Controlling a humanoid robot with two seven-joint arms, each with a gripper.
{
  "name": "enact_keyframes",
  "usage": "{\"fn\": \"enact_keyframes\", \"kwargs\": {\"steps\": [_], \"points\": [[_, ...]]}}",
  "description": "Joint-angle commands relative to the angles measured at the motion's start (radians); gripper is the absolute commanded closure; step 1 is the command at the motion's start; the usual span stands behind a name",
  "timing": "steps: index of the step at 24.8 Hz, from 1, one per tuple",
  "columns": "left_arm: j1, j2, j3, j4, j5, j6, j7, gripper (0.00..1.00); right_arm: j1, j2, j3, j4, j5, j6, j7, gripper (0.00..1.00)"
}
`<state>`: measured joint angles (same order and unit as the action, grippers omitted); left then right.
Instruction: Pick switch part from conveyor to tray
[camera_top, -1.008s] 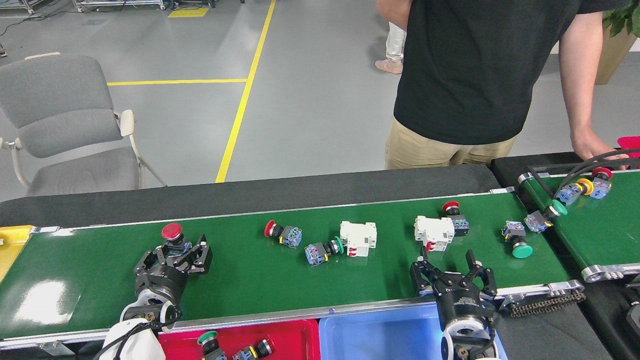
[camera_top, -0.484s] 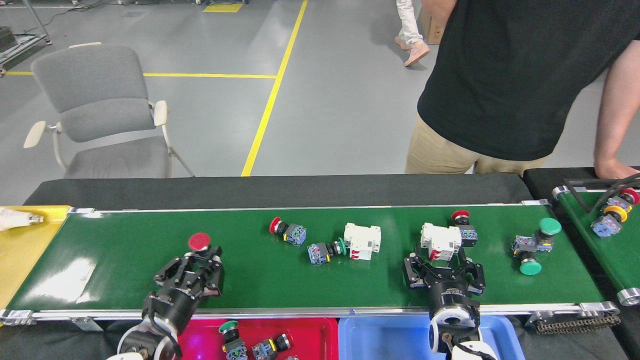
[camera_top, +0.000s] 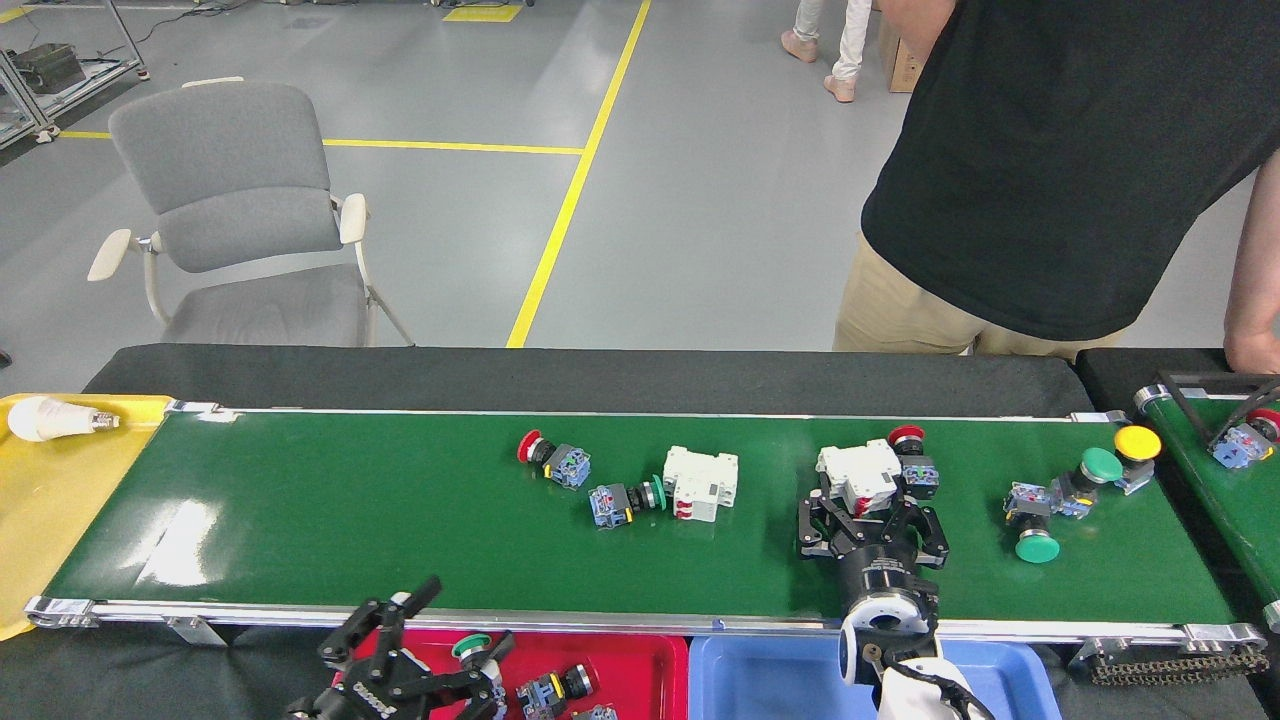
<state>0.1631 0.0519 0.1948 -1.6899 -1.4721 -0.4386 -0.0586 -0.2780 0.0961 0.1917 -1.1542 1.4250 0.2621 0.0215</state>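
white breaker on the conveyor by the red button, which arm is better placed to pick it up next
Right. The right gripper is closed on the white breaker on the conveyor; the left gripper is over the red tray.

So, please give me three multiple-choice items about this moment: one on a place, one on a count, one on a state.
1. Where does the light bulb lie?
A. yellow tray
B. red tray
C. conveyor

2. How many white circuit breakers lie on the conveyor?
A. one
B. two
C. four

3. How do the jaws of the right gripper stand?
A. shut, away from everything
B. closed around a white circuit breaker
C. out of view

Key: 1 A, the bulb rests on yellow. 2 B, one mid-belt, one by the gripper. 3 B, fingers flank the breaker.
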Motion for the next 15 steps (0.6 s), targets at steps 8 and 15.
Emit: {"fn": "enact_keyframes", "kwargs": {"steps": [8, 15], "points": [[0.076, 0.011, 0.086, -0.001, 0.01, 0.159, 0.016, 0.0, 0.309, -0.127, -0.008, -0.501, -0.018, -0.328, -0.002, 0.94], [0.099, 0.012, 0.089, -0.011, 0.007, 0.159, 0.011, 0.0, 0.623, -0.196, -0.031, -0.616, -0.072, -0.604, -0.173, 0.01]]}}
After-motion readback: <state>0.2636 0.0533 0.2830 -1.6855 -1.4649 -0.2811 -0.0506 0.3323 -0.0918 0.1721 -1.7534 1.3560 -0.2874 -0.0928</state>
